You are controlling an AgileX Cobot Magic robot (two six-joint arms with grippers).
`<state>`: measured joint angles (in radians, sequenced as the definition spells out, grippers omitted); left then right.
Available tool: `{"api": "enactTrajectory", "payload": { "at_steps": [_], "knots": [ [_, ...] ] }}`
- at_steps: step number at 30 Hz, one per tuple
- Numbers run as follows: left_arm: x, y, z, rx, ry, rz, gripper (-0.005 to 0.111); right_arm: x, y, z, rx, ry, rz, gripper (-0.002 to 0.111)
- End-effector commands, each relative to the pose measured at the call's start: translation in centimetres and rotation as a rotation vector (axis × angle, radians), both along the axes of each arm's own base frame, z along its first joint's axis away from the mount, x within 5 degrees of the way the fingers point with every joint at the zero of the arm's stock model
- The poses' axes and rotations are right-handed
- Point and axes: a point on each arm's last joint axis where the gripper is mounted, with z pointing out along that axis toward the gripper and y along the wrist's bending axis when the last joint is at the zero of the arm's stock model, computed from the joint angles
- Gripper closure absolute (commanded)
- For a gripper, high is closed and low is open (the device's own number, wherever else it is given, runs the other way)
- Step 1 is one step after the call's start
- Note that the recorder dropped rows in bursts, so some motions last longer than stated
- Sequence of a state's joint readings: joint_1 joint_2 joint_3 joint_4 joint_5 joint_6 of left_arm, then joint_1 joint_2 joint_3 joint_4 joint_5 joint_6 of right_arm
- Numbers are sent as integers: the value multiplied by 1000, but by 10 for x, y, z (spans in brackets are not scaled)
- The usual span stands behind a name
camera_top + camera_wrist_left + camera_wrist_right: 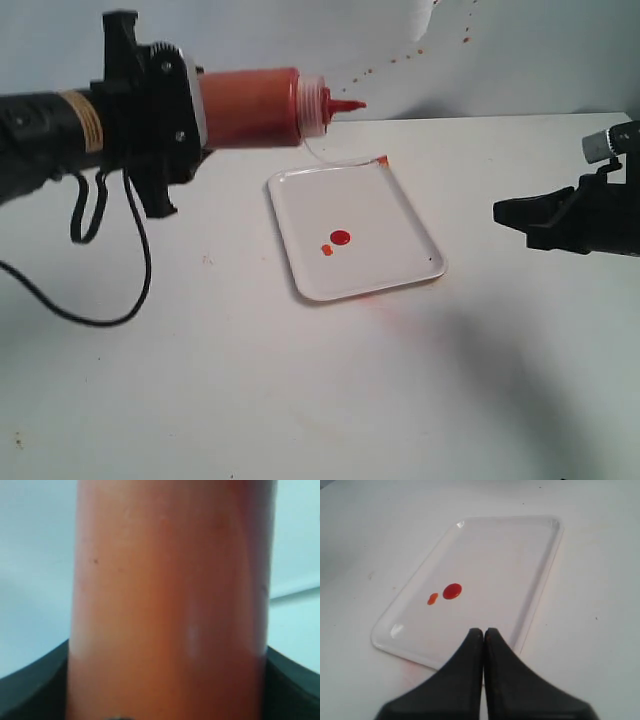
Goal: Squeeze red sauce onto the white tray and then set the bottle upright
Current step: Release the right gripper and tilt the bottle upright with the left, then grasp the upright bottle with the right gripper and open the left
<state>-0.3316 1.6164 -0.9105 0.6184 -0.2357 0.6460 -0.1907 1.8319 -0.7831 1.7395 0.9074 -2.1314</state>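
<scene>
Outside, left gripper (192,106) clasps the bottle (255,105) horizontal; its wrist view shows only orange wall, probably red sauce (170,605); right gripper (484,632) pressed together.

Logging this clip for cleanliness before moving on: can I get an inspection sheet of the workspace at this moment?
Surface: white table, with a faint red smear by the tray's near edge.
Job's things: bottle held sideways in the air, not upright; white tray flat on the table; two drops of red sauce on it; bottle's cap tip hanging by its strap.
Clutter: nothing seen.
Grippers: left gripper shut on the bottle; right gripper shut, empty, near the tray.
Cables: black cable looping down onto the table.
Surroundings: pale backdrop with red splatter dots.
</scene>
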Motion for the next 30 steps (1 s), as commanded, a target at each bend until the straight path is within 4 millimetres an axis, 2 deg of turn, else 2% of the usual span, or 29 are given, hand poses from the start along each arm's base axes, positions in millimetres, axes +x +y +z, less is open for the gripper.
{"api": "enactTrajectory", "payload": {
  "at_steps": [1,8,10,14,17,20,23,30],
  "knots": [
    [-17,11,-21,-260,-16,36,107,-2,0,5,22,-25,12,108],
    [-32,43,-61,-476,-47,81,107,3,-1,10,17,-48,13,108],
    [-29,50,-73,-522,-15,110,107,7,-2,13,14,-62,13,108],
    [-18,62,-94,-784,15,135,107,16,-4,23,5,-108,14,108],
    [-11,69,-118,-853,143,161,107,19,-4,25,4,-120,15,108],
    [0,73,-133,-901,232,143,107,18,-4,26,13,-124,22,108],
    [10,71,-139,-942,321,76,107,18,-3,27,27,-130,34,108],
    [18,57,-134,-926,447,-112,107,16,3,30,55,-141,65,108]
  ]
}}
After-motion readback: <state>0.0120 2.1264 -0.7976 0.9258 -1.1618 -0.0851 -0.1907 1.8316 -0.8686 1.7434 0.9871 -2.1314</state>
